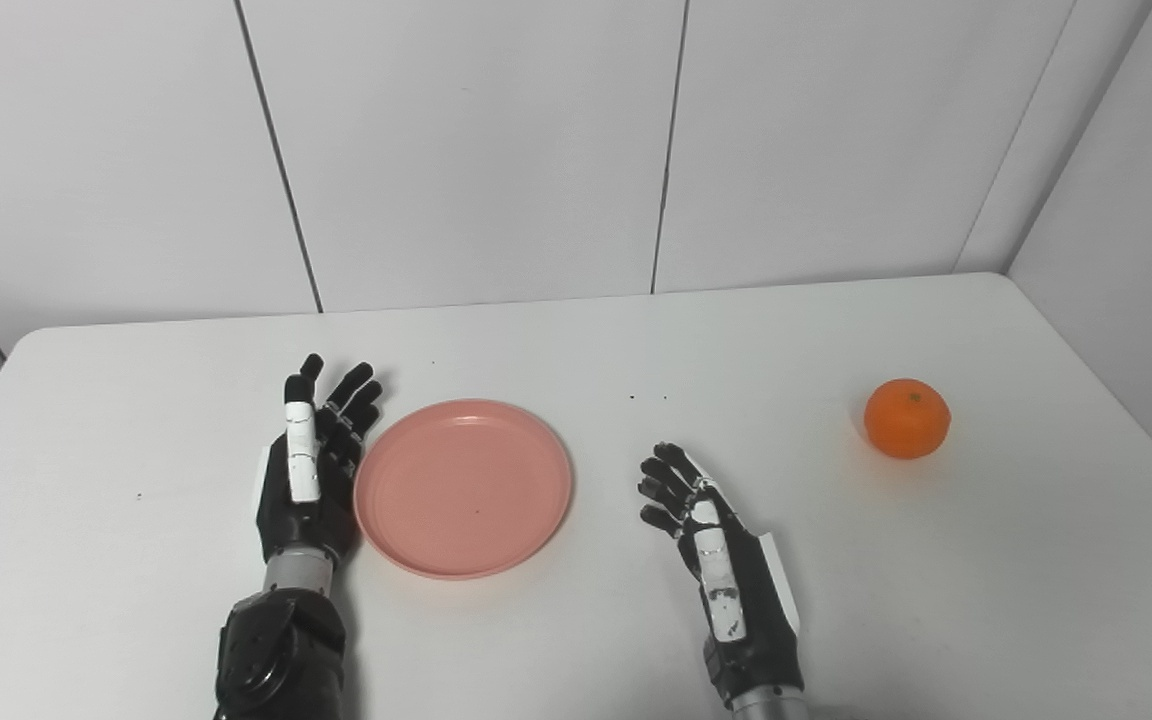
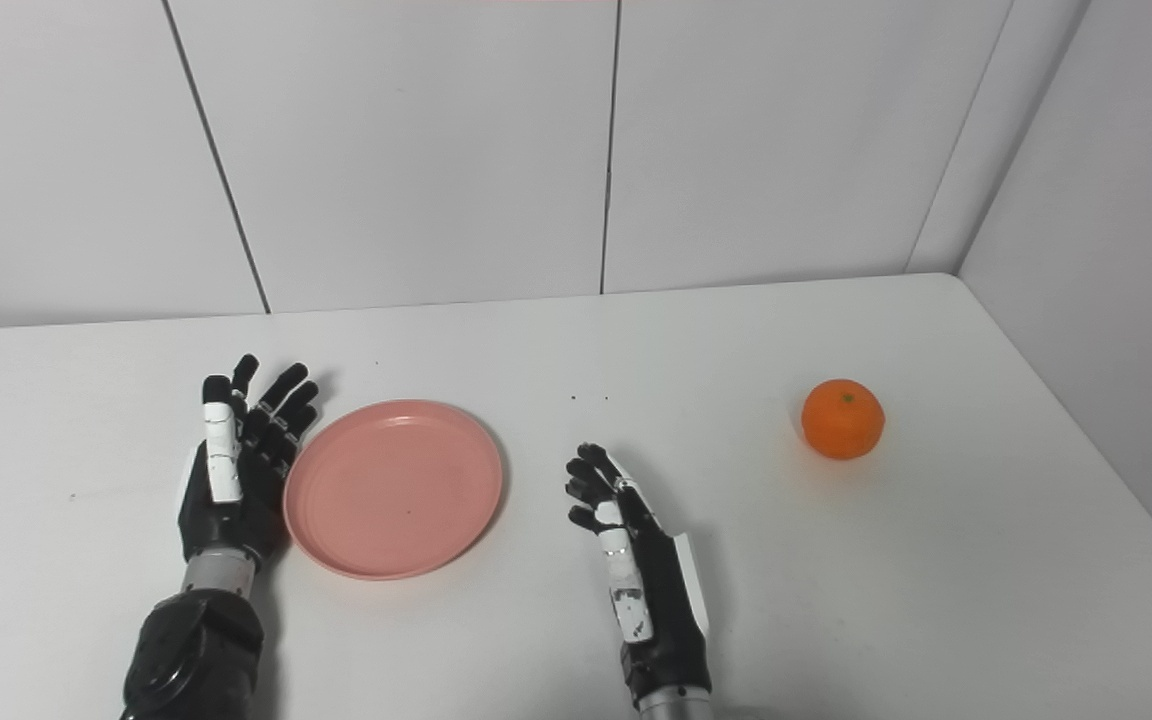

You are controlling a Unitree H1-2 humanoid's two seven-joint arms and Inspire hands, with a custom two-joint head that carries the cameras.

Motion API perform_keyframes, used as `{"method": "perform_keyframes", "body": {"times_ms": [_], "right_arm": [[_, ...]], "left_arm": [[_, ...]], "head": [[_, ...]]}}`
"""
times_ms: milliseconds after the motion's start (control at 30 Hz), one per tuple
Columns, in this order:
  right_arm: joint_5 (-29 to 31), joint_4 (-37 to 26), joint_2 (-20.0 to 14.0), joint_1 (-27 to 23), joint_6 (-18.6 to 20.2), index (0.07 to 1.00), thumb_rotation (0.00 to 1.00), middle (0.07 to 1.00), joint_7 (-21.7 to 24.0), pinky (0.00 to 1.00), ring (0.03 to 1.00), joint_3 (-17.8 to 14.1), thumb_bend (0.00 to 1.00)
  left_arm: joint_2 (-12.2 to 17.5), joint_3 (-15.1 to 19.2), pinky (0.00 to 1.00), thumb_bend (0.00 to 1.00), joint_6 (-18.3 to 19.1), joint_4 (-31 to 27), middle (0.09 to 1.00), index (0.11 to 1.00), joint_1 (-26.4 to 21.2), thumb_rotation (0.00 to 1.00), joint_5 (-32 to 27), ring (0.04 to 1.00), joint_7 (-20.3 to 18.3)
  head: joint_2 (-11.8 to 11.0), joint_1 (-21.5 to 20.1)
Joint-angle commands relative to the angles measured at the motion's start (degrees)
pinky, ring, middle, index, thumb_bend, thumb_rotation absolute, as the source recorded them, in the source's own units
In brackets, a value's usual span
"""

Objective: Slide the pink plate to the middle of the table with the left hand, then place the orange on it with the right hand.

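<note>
A round pink plate (image 1: pixel 463 487) lies flat on the white table (image 1: pixel 576 350), a little left of centre. My left hand (image 1: pixel 314 462) stands edge-on against the plate's left rim, open with fingers stretched forward, holding nothing. My right hand (image 1: pixel 711 555) hovers open to the right of the plate, a short gap away from it, fingers slightly curled and nothing in them. The orange (image 1: pixel 907 418) sits alone at the table's right side, well beyond the right hand.
White wall panels (image 1: pixel 476 150) close off the far edge of the table, and a side wall (image 1: pixel 1126 230) runs along its right edge. A few tiny dark specks (image 1: pixel 633 397) mark the tabletop beyond the plate.
</note>
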Motion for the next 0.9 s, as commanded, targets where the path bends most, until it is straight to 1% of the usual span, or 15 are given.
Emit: {"method": "perform_keyframes", "body": {"times_ms": [0,167,233,333,467,533,567,633,700,767,800,867], "right_arm": [[-1.64,-3.49,-0.37,-1.39,-0.16,0.845,1.0,0.835,-0.13,0.8,0.83,-0.34,0.88],[-5.66,-6.81,-2.57,-3.06,-0.97,0.845,1.0,0.833,-0.13,0.79,0.824,-1.95,0.83],[-6.56,-7.91,-3.1,-3.83,-0.7,0.844,1.0,0.834,-0.35,0.79,0.825,-2.72,0.83],[-10.19,-9.85,-4.65,-5.73,-0.06,0.841,1.0,0.828,-0.69,0.76,0.814,-4.24,0.83],[-13.3,-10.67,-5.95,-7.67,0.14,0.841,1.0,0.833,-0.62,0.75,0.822,-5.55,0.84],[-15.65,-10.91,-6.73,-8.81,0.13,0.832,1.0,0.836,-0.78,0.75,0.829,-6.12,0.82],[-16.66,-11.05,-7.09,-9.38,0.27,0.821,1.0,0.832,-0.84,0.76,0.831,-6.46,0.81],[-18.09,-11.01,-7.7,-10.49,0.72,0.797,1.0,0.822,-0.91,0.77,0.827,-7.24,0.81],[-19.41,-10.8,-8.53,-11.5,0.95,0.784,1.0,0.818,-0.72,0.76,0.822,-7.79,0.82],[-21.67,-10.88,-9.74,-12.53,1.88,0.783,1.0,0.824,-0.02,0.75,0.82,-8.08,0.8],[-23.23,-11.13,-10.46,-13.18,3.06,0.783,1.0,0.824,0.63,0.75,0.82,-8.21,0.8],[-25.19,-11.52,-11.51,-14.14,4.87,0.793,1.0,0.835,1.68,0.75,0.823,-8.38,0.82]], "left_arm": [[0.34,0.43,0.93,0.89,2.57,3.94,0.83,0.977,2.56,0.82,-0.03,0.854,0.75],[0.14,0.73,0.95,0.88,2.42,4.15,0.83,0.952,2.49,0.79,-0.43,0.859,0.64],[0.26,0.63,0.95,0.88,2.24,4.49,0.83,0.953,2.43,0.78,-0.46,0.859,0.52],[0.54,0.63,0.95,0.88,1.88,5.26,0.831,0.963,2.25,0.79,-0.56,0.858,0.2],[0.89,0.66,0.94,0.87,1.82,5.74,0.829,0.978,2.02,0.8,-0.57,0.859,-0.06],[1.14,0.88,0.94,0.87,1.72,6.32,0.832,0.977,1.76,0.8,-1.07,0.858,-0.51],[1.26,1.03,0.96,0.87,1.66,6.57,0.839,0.978,1.64,0.8,-1.53,0.863,-0.96],[1.41,1.25,0.99,0.87,1.58,6.99,0.85,0.976,1.41,0.79,-2.0,0.875,-1.42],[1.55,1.3,1.0,0.88,1.61,7.18,0.851,0.974,1.25,0.79,-2.14,0.879,-1.54],[1.71,1.3,1.0,0.88,1.6,7.37,0.847,0.978,1.13,0.79,-2.14,0.882,-1.66],[1.7,1.39,1.0,0.88,1.86,7.35,0.845,0.978,1.07,0.79,-2.17,0.881,-1.51],[1.66,1.58,1.0,0.88,2.3,7.31,0.831,0.976,0.98,0.79,-2.29,0.874,-1.35]], "head": [[-0.22,-0.33],[-0.67,-0.86],[-0.92,-1.18],[-1.7,-2.54],[-2.34,-3.74],[-2.59,-4.04],[-2.75,-4.22],[-3.01,-4.47],[-3.15,-4.81],[-3.26,-5.12],[-3.26,-5.12],[-3.27,-5.2]]}}
